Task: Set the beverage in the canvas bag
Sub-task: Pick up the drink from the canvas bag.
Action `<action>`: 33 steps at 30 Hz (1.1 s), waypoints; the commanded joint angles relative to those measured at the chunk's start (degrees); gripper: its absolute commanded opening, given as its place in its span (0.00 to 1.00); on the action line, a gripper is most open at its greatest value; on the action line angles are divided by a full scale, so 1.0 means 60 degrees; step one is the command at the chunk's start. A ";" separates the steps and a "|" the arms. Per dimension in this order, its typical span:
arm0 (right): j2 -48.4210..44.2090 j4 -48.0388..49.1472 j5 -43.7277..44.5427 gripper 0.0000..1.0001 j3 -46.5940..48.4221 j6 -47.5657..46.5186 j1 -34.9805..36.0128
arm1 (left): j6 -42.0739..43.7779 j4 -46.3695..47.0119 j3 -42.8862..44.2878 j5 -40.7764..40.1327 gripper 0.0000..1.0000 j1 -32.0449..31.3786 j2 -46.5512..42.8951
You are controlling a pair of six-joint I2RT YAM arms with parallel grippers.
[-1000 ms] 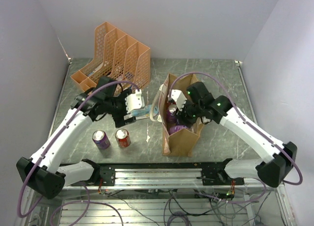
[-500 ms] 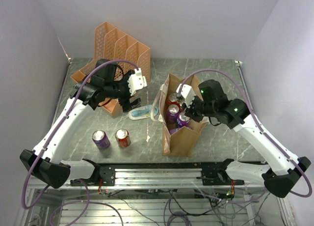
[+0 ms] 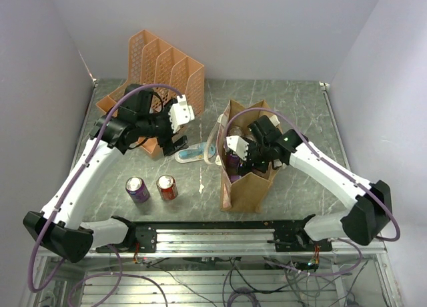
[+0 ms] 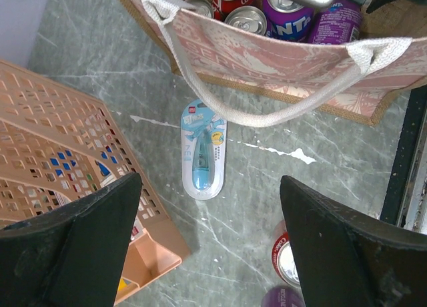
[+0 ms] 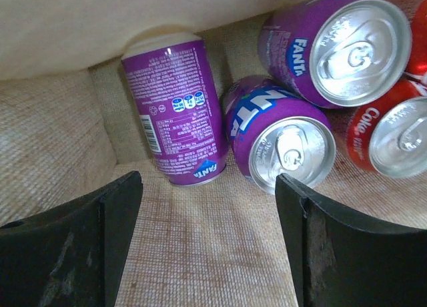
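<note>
Right jaws: spread wide with nothing between them; the right gripper (image 5: 207, 240) points down inside the bag's mouth.
Under the right jaws: a purple aluminium Fanta can (image 5: 179, 113) lies on its side on the bag's woven floor, against the wall and clear of both fingers.
Beside it: two more purple Fanta cans (image 5: 283, 133) with their tops up, and red Coke cans (image 5: 390, 137) at the edge.
Bag: the tan canvas tote bag with white strap handles (image 3: 248, 190) stands upright on the grey marbled table (image 3: 300, 113).
Left jaws: spread wide and empty; the left gripper (image 4: 210, 237) hangs above the table, apart from the bag.
Under the left jaws: a flat blue blister pack (image 4: 201, 150) lies on the table near a drooping strap.
Further left: an orange plastic mesh file organiser (image 4: 60, 153).
Near edge: a purple can (image 3: 138, 189) and a red can (image 3: 166, 187) stand side by side outside the bag.
</note>
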 commanded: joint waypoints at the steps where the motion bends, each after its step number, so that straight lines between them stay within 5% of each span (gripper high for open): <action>1: 0.0502 -0.0252 -0.0461 0.81 -0.0184 -0.1290 -0.0159 | -0.0186 0.0289 -0.0172 0.0392 0.94 0.0252 -0.0216; 13: 0.1147 0.0022 -0.0820 0.86 -0.0798 -0.2222 -0.0119 | -0.0163 0.0272 -0.0134 0.0388 0.93 0.0405 -0.0105; 24: -0.0693 -0.1482 -0.2058 0.88 -0.0228 -0.2544 -0.0106 | 0.0077 0.0180 -0.0197 0.0269 0.93 0.0492 -0.0115; 33: 0.0136 -0.0627 -0.1746 0.98 -0.0915 -0.2809 -0.0068 | 0.0021 0.0174 -0.0282 0.0374 0.93 0.0507 -0.0142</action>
